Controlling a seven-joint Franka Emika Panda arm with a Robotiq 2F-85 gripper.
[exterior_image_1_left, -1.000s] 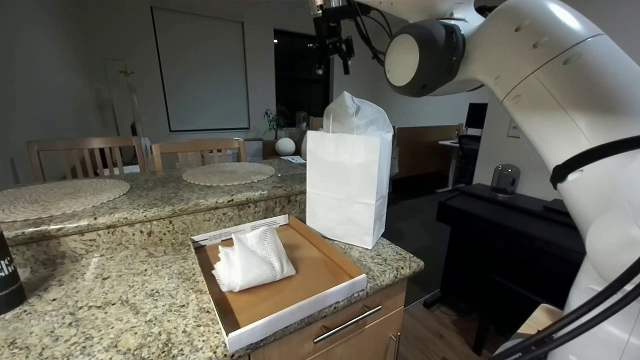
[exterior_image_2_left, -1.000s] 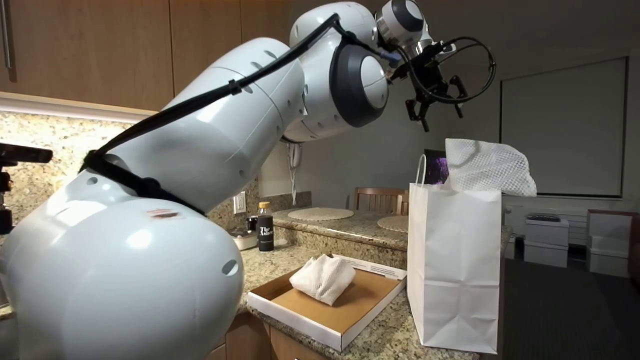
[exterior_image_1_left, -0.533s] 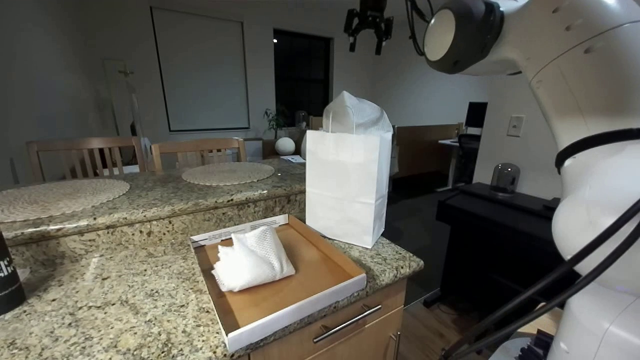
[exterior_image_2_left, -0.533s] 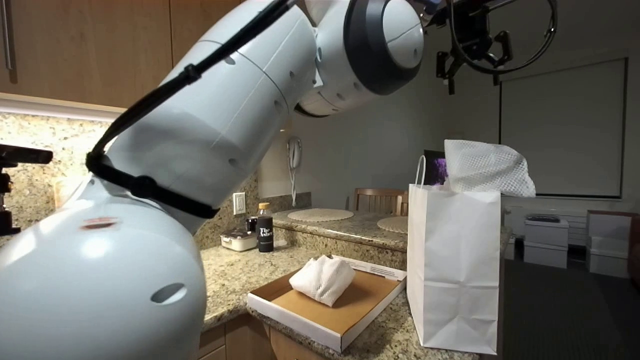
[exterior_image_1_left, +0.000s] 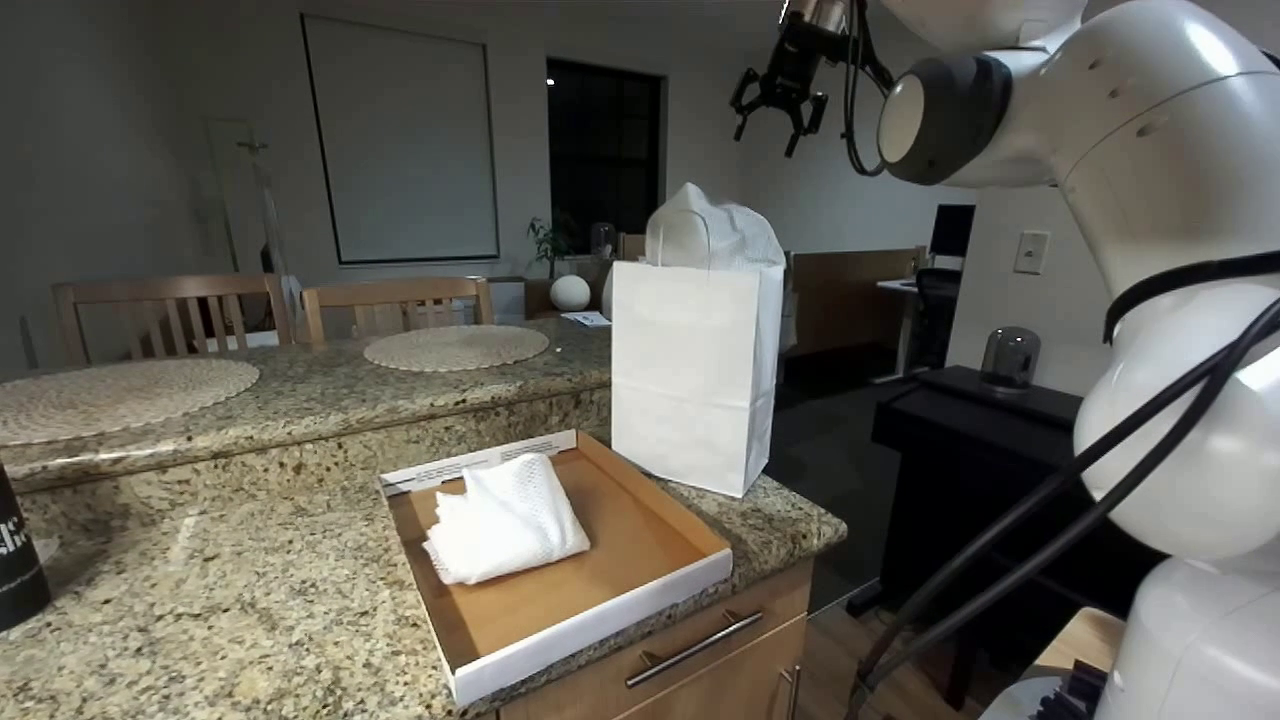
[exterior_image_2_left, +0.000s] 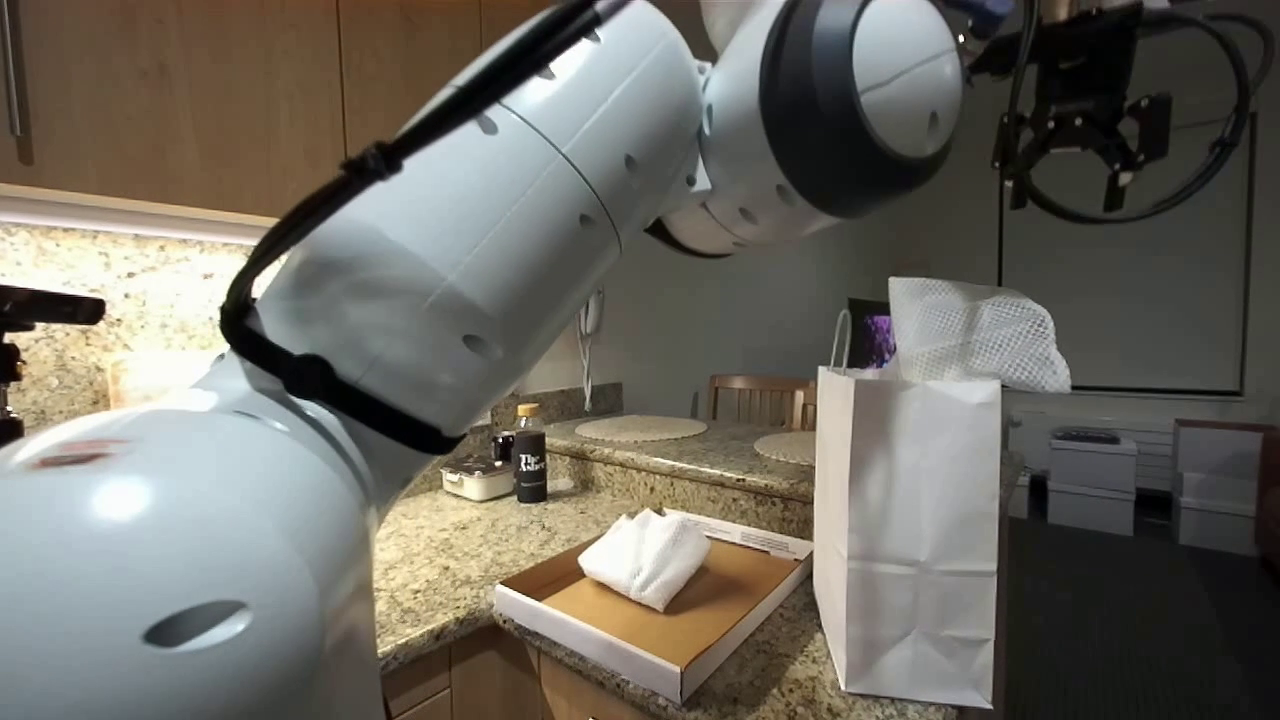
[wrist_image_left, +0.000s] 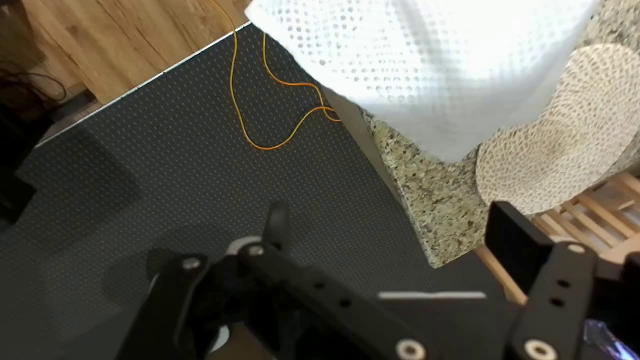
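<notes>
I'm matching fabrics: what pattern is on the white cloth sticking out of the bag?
The cloth has rows of small holes, clearest in the wrist view.

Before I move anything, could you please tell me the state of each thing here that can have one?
Hand: open, holding nothing.
White paper bag: standing upright, open at the top.
Bagged mesh sheet: sticking up out of the bag.
Cardboard tray: lying flat, open side up.
Folded mesh sheet: loosely folded, lying in the tray.
Bottle: upright, capped.
Drawer: shut.
Round placemats: lying flat.
</notes>
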